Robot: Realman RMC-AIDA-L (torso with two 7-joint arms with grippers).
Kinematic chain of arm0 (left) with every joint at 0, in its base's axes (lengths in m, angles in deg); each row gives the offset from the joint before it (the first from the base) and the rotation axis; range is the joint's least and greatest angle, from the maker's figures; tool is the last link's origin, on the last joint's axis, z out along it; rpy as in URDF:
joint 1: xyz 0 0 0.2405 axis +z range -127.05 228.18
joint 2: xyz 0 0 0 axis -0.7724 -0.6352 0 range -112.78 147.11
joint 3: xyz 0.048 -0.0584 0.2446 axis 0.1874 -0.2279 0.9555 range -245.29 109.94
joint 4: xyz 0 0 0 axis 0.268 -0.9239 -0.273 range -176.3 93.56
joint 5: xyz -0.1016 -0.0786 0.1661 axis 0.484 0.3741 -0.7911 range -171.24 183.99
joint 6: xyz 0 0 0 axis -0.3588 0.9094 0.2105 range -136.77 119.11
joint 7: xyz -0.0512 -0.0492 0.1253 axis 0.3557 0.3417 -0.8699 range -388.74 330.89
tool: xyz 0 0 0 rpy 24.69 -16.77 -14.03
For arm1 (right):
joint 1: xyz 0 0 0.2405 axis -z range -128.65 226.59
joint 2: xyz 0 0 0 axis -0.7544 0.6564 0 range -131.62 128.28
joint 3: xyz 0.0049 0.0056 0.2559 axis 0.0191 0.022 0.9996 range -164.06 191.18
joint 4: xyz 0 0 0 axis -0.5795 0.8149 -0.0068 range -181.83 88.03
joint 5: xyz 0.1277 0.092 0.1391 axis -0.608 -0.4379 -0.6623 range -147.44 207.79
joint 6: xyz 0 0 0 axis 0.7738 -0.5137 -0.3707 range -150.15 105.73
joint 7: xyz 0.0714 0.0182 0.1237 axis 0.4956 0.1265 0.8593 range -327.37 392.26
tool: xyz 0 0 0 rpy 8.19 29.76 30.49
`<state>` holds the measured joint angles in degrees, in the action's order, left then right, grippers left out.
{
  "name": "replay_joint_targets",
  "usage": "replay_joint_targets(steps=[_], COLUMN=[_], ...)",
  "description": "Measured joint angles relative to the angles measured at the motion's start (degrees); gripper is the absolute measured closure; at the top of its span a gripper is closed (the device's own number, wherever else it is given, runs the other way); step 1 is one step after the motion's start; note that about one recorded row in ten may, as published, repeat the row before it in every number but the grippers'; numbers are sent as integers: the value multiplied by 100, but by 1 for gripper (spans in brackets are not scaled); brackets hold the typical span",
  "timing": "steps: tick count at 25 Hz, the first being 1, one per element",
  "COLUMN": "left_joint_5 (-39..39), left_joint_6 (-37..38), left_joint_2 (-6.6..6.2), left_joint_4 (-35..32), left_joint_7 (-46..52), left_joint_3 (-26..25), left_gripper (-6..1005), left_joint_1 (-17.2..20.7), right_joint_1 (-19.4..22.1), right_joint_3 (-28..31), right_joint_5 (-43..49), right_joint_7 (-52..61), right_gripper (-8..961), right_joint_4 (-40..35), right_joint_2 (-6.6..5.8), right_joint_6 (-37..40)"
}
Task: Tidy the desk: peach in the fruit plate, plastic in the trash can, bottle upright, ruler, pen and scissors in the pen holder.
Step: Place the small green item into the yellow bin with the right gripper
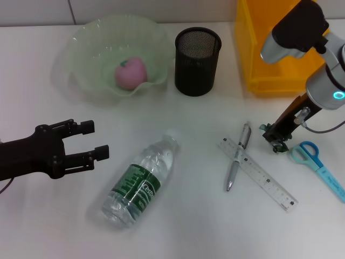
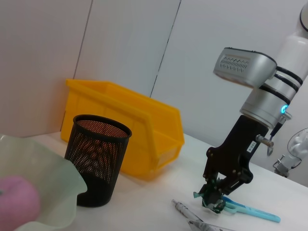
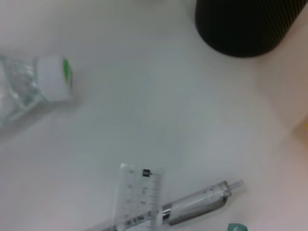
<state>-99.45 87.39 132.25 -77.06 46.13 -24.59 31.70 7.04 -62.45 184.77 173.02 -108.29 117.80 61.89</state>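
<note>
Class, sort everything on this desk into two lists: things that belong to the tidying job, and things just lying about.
Job: peach in fruit plate; bottle lying down; pen; ruler; scissors; pen holder; yellow bin; plastic scrap in right gripper; left gripper, open.

Lying about: nothing else visible.

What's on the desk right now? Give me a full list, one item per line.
peach: 1, pink, in the fruit plate
fruit plate: 1, pale green, far left
pen holder: 1, black mesh, right of the plate
bin: 1, yellow, far right
bottle: 1, clear, green label, lying centre
pen: 1, silver, across the ruler
ruler: 1, clear, right of the bottle
scissors: 1, light blue, right edge
plastic: 1, greenish scrap, in the right gripper
left gripper: open, left of the bottle
right gripper: shut on the plastic
</note>
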Motion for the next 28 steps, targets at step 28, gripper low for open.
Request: replay_joint_targets(steps=[28], left_joint_5=[0], left_joint_6=[30], left_joint_2=[-15], left_joint_4=[0], left_joint_7=[62], left_joint_3=[-18], left_gripper=[227], left_joint_1=[-71], right_joint_1=[270], right_joint_3=[2392], right_joint_5=[-1694], right_joint_7=[-771], right_gripper=[802], right_joint_4=[-241], right_joint_2=[-168], right_joint_6=[-2001])
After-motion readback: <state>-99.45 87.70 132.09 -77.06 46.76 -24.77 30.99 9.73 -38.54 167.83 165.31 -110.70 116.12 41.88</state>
